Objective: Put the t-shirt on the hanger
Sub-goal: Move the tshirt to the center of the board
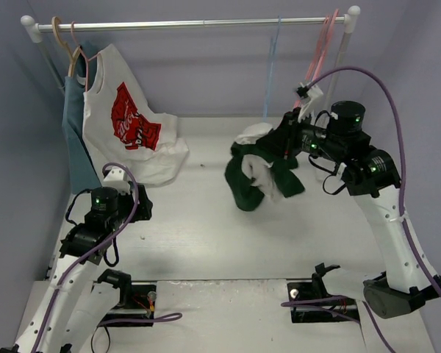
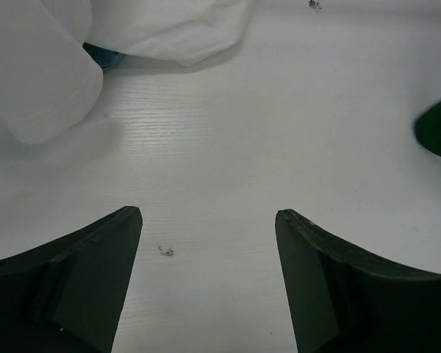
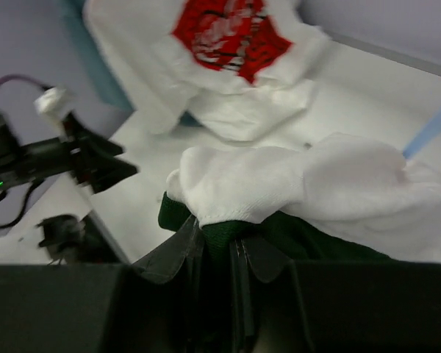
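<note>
The t-shirt [image 1: 261, 173], white with dark green sleeves, hangs crumpled from my right gripper [image 1: 285, 136], lifted at the table's back middle. In the right wrist view the gripper [image 3: 228, 246] is shut on a fold of the t-shirt [image 3: 294, 191] at its green and white edge. The light blue hanger [image 1: 271, 66] hangs from the rail just above and behind; a blue strip of it [image 3: 430, 129] shows at the right edge. My left gripper [image 1: 136, 206] is open and empty, low over the table [image 2: 228, 147] at the left; its fingers [image 2: 95, 272] stand wide apart.
A white shirt with a red graphic [image 1: 128, 121] hangs on a pink hanger at the rail's left and drapes onto the table, over a blue-grey garment [image 1: 77, 140]. Pink hangers [image 1: 320, 51] hang at the rail's right end [image 1: 206, 23]. Walls close in on three sides.
</note>
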`<state>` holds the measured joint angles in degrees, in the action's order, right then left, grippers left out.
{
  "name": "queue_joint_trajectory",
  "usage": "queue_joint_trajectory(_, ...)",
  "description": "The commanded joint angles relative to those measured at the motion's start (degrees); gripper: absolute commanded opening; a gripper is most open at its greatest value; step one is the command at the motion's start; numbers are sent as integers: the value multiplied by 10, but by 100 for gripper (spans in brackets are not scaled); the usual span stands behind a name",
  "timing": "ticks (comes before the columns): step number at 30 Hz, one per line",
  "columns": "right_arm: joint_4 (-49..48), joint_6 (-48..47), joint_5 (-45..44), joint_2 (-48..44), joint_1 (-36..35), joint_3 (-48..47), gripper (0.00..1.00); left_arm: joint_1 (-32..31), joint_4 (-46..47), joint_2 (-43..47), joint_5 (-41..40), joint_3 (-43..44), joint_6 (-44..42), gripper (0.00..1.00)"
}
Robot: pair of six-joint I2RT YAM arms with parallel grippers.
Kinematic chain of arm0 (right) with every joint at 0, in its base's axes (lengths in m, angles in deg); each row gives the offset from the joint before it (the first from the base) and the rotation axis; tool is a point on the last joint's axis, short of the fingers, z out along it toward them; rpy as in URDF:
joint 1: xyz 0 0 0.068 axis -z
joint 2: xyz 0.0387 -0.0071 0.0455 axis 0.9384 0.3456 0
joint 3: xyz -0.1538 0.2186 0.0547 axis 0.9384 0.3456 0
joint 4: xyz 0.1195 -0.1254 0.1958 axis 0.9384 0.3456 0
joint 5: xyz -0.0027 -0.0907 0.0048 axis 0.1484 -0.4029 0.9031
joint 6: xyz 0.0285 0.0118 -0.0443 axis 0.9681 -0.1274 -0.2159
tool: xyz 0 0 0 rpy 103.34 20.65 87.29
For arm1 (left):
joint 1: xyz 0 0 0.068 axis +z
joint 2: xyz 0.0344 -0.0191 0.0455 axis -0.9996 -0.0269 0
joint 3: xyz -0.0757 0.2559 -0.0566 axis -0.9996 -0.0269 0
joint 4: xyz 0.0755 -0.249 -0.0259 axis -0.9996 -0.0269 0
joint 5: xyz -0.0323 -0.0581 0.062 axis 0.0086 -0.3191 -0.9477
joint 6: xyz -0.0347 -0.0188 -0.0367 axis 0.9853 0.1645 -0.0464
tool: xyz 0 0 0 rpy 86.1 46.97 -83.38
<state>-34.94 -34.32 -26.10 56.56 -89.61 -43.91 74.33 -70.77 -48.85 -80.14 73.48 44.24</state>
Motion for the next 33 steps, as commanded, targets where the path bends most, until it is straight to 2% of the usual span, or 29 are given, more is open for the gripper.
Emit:
queue_joint_trajectory(1,-147,20,108,0,-61,-14,5,3,30,2,3,10,-7,74)
queue_joint_trajectory(3,-152,10,100,2,-105,-6,14,4,33,4,10,8,-9,74)
queue_joint_trajectory(4,-147,-2,84,0,-115,0,23,4,34,3,12,8,-9,74)
queue_joint_trajectory(5,-134,-6,54,-4,-128,24,48,4,34,3,15,8,-9,74)
queue_joint_trajectory(6,-127,-10,-24,-17,-129,41,51,4,35,3,17,7,-9,74)
queue_joint_trajectory(8,-103,-15,-127,-35,-129,78,58,5,37,3,21,7,-10,74)
queue_joint_trajectory(9,-97,-14,-221,-52,-129,119,61,4,39,1,32,6,-10,74)
queue_joint_trajectory(13,-77,-6,-335,-81,-129,208,58,2,50,-14,74,6,1,74)
queue_joint_trajectory(16,-86,-29,-294,-89,-130,266,51,2,42,-41,105,12,19,69)
queue_joint_trajectory(17,-97,-38,-279,-89,-132,280,50,2,31,-50,107,16,25,65)
queue_joint_trajectory(20,-132,-48,-243,-79,-158,326,50,-1,17,-77,98,16,31,64)
queue_joint_trajectory(24,-181,-59,-253,-36,-235,356,56,1,-12,-91,27,23,41,64)
queue_joint_trajectory(25,-200,-63,-266,-11,-273,362,58,2,-15,-90,11,23,48,64)
queue_joint_trajectory(33,-296,-71,-294,148,-419,363,61,25,-22,-60,-27,15,48,65)
